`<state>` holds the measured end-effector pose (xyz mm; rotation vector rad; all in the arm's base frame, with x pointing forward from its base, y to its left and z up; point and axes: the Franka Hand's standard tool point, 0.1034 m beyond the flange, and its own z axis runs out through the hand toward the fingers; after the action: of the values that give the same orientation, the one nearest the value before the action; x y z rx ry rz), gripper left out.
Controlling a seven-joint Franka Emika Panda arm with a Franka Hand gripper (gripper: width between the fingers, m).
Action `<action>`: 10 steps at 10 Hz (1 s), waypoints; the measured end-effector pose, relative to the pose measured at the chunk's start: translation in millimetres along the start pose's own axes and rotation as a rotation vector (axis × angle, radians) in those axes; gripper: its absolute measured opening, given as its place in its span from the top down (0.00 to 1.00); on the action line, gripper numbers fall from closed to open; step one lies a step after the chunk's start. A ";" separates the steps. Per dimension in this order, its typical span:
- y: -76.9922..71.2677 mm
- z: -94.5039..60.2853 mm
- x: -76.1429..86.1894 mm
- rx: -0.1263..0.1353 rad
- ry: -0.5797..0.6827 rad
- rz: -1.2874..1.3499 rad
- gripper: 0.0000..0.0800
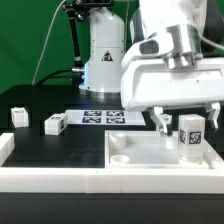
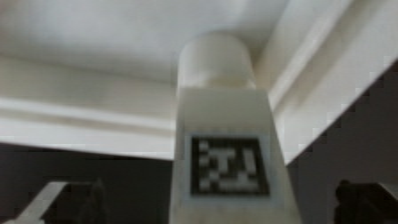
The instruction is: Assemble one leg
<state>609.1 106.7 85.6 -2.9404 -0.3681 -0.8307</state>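
Observation:
A white leg (image 1: 190, 134) with a black-and-white tag stands upright on the large flat white square piece (image 1: 140, 153), near its corner at the exterior view's right. My gripper (image 1: 187, 126) is open and straddles the leg, one finger on each side. In the wrist view the leg (image 2: 222, 120) fills the middle, tag facing the camera. The dark fingers (image 2: 365, 200) stand apart from it on both sides, with gaps showing. Two more legs (image 1: 54, 123) (image 1: 18, 116) lie on the black table at the exterior view's left.
The marker board (image 1: 104, 117) lies on the table behind the square piece. Long white border rails (image 1: 100, 181) run along the front and the exterior view's left. The arm's white base (image 1: 105, 50) stands at the back.

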 end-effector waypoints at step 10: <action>-13.4 -6.4 3.8 0.125 -0.489 0.054 0.19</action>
<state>605.7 119.7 93.0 -2.9847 -0.3456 -0.0668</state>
